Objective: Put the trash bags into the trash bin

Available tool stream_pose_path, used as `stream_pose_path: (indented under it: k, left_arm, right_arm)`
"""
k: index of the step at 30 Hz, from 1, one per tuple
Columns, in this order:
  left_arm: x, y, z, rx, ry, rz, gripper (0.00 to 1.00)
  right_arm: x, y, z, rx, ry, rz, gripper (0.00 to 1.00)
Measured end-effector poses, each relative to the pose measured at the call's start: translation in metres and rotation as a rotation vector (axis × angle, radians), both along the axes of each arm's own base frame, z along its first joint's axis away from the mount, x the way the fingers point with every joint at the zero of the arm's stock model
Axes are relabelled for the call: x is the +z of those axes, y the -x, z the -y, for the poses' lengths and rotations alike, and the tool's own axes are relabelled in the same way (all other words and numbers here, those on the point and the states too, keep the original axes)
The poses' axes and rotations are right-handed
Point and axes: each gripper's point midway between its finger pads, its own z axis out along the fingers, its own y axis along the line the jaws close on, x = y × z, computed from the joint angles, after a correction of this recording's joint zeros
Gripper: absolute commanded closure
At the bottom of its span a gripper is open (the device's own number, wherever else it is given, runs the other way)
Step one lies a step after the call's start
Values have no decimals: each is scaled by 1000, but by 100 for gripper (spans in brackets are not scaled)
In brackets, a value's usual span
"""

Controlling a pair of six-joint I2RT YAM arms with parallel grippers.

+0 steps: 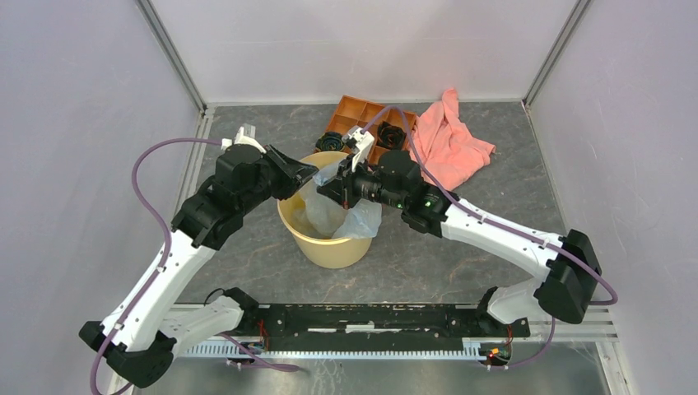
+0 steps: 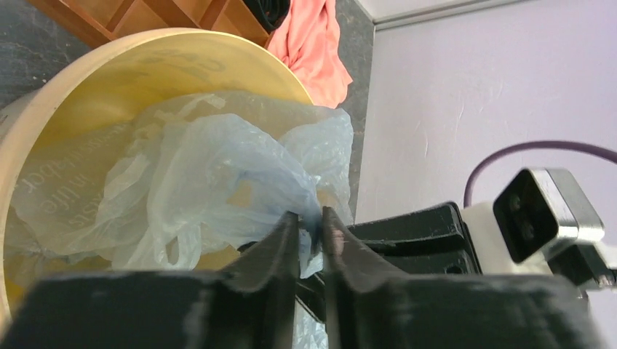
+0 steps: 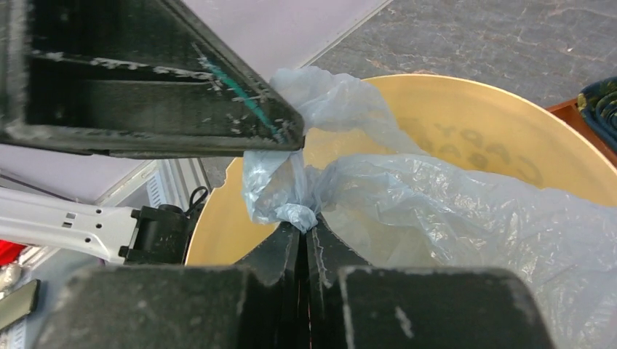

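The tan-yellow trash bin [image 1: 328, 247] stands mid-table. The pale blue-grey trash bag [image 1: 346, 216] hangs inside it and drapes over its right rim. My left gripper [image 1: 313, 175] is above the bin's left rim, shut on a fold of the bag [image 2: 218, 174]; the film shows between its fingertips [image 2: 310, 220]. My right gripper [image 1: 332, 188] is right beside it over the bin, shut on a bunched bit of the same bag [image 3: 407, 211], pinched at its tips [image 3: 305, 224]. The bin's inner wall [image 3: 466, 123] shows behind the film.
An orange compartment tray [image 1: 362, 113] with black round parts [image 1: 332, 141] sits just behind the bin. A pink cloth [image 1: 451, 140] lies at the back right. Pale lilac walls enclose the table on three sides.
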Motion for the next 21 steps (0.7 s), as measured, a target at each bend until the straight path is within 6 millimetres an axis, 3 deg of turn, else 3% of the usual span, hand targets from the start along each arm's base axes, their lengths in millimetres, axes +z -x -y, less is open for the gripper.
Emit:
stream_pose_path:
  k: [3, 5, 10, 17, 19, 21]
  left_arm:
    - [-1, -3, -1, 12, -11, -1, 97]
    - [0, -3, -1, 5, -18, 9, 98]
    - [12, 1, 1, -58, -47, 87, 98]
    - [32, 27, -14, -102, -70, 229, 98]
    - [36, 30, -18, -108, -81, 256, 98]
    - [38, 33, -20, -116, -95, 278, 98]
  right_arm:
    - [2, 1, 3, 5, 19, 32, 66]
    - [0, -1, 8, -4, 54, 43, 48]
    - [9, -7, 31, -43, 210, 125, 20]
    - [54, -9, 67, -104, 290, 275, 17]
    - [57, -11, 70, -114, 305, 290, 19]
    - [56, -11, 72, -115, 322, 297, 27]
